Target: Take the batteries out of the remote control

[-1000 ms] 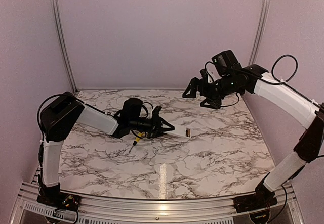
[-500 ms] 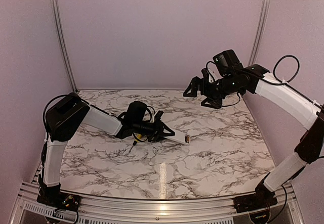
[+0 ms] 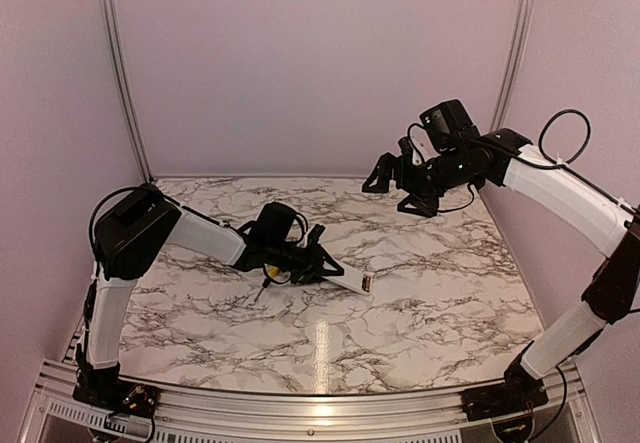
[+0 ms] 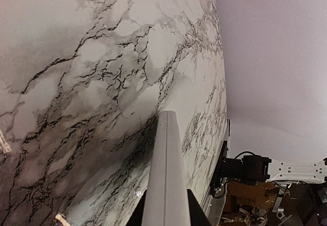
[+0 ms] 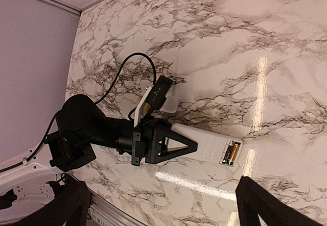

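We see the left gripper (image 3: 330, 266) with its jaws pressed onto the near end of the remote control (image 3: 350, 280), pinching the slim white bar so that it sticks straight out ahead of them. In the left wrist view the remote shows edge-on, a pale strip running forward from between the jaws over the marbled surface (image 3: 430, 303). From above, it slopes down and away from the jaws, with its far end low over the surface; we cannot tell whether that end touches. The open recess sits at the end farthest from the jaws and faces up. The batteries (image 5: 230, 152) lie in it side by side, one gold and one dark, both seated in the remote. A yellow-handled screwdriver (image 3: 267, 281) lies on the surface just behind the left jaws, under the wrist, with its tip pointing toward the near edge. The right gripper (image 3: 395, 189) hangs high over the far right part of the surface, its jaws spread wide with nothing between them. It is well apart from the remote, which lies far below and ahead of those jaws. In the right wrist view we look down between the two spread fingers (image 5: 265, 203) onto the left gripper and the remote, with the recess end lying closer to the right-hand finger.
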`<state>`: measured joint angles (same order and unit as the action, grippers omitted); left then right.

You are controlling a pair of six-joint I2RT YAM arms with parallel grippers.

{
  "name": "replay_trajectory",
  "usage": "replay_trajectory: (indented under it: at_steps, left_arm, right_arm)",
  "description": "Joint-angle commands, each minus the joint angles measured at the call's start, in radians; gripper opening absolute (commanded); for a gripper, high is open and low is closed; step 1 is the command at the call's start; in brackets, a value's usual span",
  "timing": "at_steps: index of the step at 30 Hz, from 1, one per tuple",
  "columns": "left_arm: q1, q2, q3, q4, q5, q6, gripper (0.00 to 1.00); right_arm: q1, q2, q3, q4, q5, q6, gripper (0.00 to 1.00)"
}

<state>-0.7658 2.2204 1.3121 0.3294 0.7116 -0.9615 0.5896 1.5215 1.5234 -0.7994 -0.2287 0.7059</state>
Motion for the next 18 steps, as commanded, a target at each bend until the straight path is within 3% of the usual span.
replay_trajectory:
  at_steps: [1, 13, 15, 16, 18]
  left_arm:
    - [-0.001, 0.018, 0.019, -0.100, -0.045, 0.062, 0.08]
    - [0.000, 0.002, -0.001, -0.146, -0.074, 0.124, 0.24]
    - [0.000, -0.006, -0.001, -0.174, -0.089, 0.150, 0.55]
    - [-0.001, -0.011, 0.002, -0.194, -0.102, 0.164, 0.61]
    - [-0.001, -0.017, 0.004, -0.217, -0.116, 0.186, 0.62]
  right_arm:
    - [-0.010, -0.005, 0.012, 0.005, 0.023, 0.024, 0.98]
    - [-0.010, -0.027, -0.004, -0.011, 0.034, 0.021, 0.99]
    - [-0.010, -0.028, -0.005, -0.009, 0.032, 0.022, 0.98]
    - [-0.010, -0.028, -0.005, -0.006, 0.031, 0.021, 0.98]
    - [-0.010, -0.030, -0.007, -0.001, 0.028, 0.021, 0.98]
